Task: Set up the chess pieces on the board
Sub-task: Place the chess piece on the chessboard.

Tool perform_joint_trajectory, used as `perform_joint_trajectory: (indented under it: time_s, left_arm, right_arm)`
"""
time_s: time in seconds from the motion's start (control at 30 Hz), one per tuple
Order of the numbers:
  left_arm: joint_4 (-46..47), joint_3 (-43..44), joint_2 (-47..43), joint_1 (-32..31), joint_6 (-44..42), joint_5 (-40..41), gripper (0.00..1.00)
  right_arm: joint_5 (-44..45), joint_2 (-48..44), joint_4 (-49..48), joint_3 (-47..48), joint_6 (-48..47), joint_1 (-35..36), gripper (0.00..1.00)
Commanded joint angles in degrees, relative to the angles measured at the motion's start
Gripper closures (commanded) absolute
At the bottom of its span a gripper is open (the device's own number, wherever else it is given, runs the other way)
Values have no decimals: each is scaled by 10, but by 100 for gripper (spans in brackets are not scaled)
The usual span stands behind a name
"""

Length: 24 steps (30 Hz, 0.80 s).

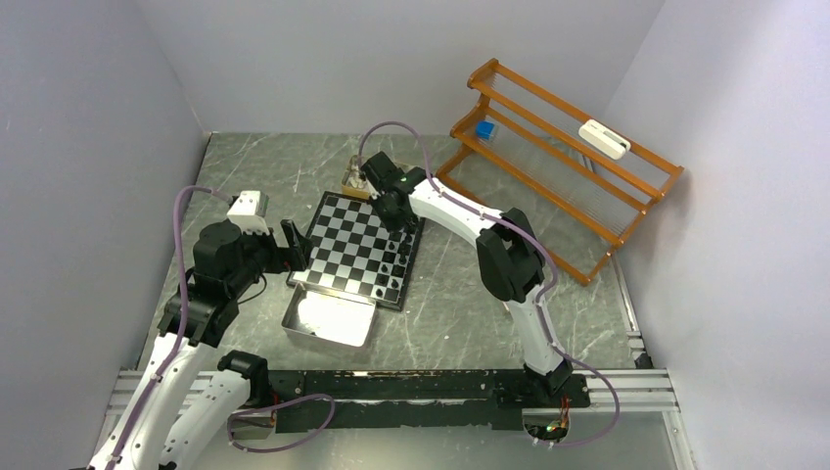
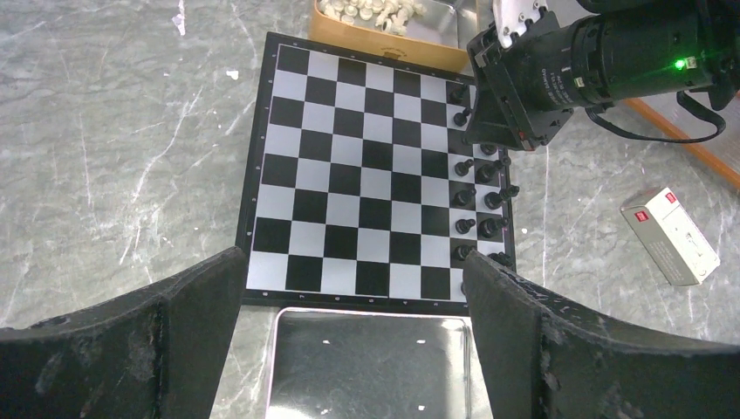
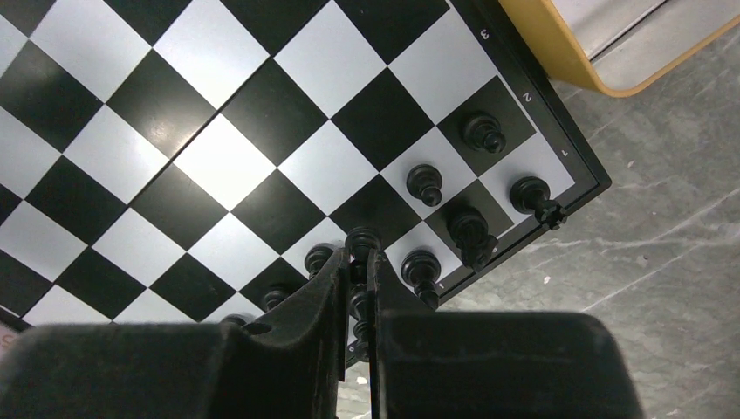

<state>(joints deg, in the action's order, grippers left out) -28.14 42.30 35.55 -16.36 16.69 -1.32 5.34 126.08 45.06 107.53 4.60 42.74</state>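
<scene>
The table (image 1: 460, 294) carries the board (image 1: 354, 247) at its middle, lying flat, with a silver tray (image 1: 328, 318) just beside its near edge and a yellow-walled tray (image 2: 384, 48) just beside its far edge. The left claw (image 2: 349, 258) hangs wide and holds nothing. It sits near the board's left edge, close to the silver tray, and takes no part in the work. The right claw (image 3: 359, 262) is down over the far right corner of the board, pinched narrow on one black piece (image 3: 362, 237), which is held upright between the fingers. Other black pieces (image 2: 480, 196) stand close together in the two rows along the board's right edge. The cream pieces (image 2: 366, 10) lie heaped in the yellow-walled tray, and none stands on the board. Judgement: the step in hand is the seating of a black piece in the right-edge rows. That side appears near complete, and the cream side is not begun. Whether the held piece's base touches its square cannot be told, because the fingers hide it. The next move calls for a short straight descent onto the square, a small release and a vertical lift-off. Neighbours stand just beside both fingers, so a sideways drift would likely topple them.
</scene>
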Motion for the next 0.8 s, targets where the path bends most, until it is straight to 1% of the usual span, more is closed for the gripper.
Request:
perform_joint_trajectory:
  time_s: [0.0, 0.5, 0.77]
  left_arm:
    - [8, -1, -6, -2, -8, 12, 2]
    - [9, -1, -3, -2, -8, 12, 2]
    - [9, -1, -4, -3, -8, 11, 2]
  right_arm:
    - [-1, 9, 17, 21, -12, -5, 91]
    - [-23, 37, 28, 39, -11, -13, 89]
    - [-17, 46, 35, 44, -11, -14, 88]
